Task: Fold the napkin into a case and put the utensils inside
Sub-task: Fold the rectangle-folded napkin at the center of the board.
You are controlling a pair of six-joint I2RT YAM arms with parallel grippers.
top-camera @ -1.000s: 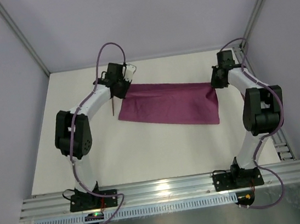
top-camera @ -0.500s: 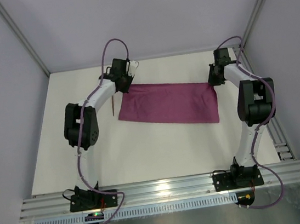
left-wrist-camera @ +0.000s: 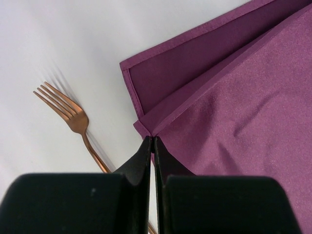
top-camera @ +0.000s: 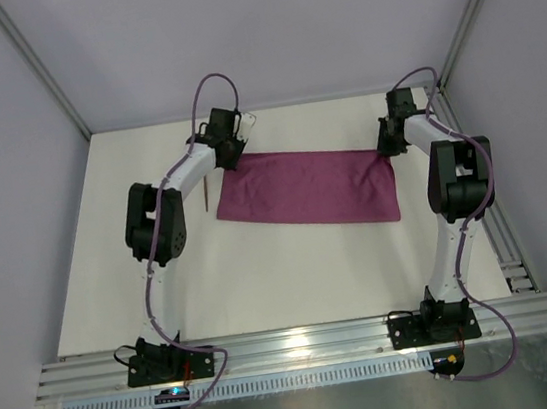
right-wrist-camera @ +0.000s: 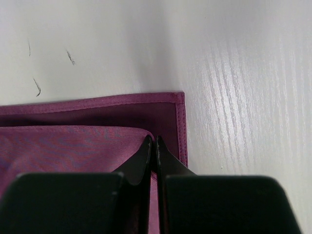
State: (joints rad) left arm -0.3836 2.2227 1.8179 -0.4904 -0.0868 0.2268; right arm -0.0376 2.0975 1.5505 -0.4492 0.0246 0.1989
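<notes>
The magenta-purple napkin (top-camera: 307,190) lies folded as a wide band across the far half of the white table (top-camera: 263,276). My left gripper (top-camera: 231,156) is shut on the top layer at its far left corner, and the left wrist view shows the tips (left-wrist-camera: 153,139) pinching that fold of the napkin (left-wrist-camera: 234,97). My right gripper (top-camera: 386,146) is shut on the top layer at the far right corner, with the lower layer of the napkin (right-wrist-camera: 97,114) showing beyond its tips (right-wrist-camera: 153,139). One utensil, a copper fork (left-wrist-camera: 73,116), lies just left of the napkin (top-camera: 209,192).
Grey enclosure walls and metal posts (top-camera: 34,70) stand close behind and beside the table. An aluminium rail (top-camera: 302,344) carries both arm bases along the near edge. A second rail (top-camera: 509,259) runs along the right side.
Both arms have stretched toward the far side, elbows swinging forward, while the grippers stayed shut on the napkin's far corners. The cloth lies flatter and more even than before.
</notes>
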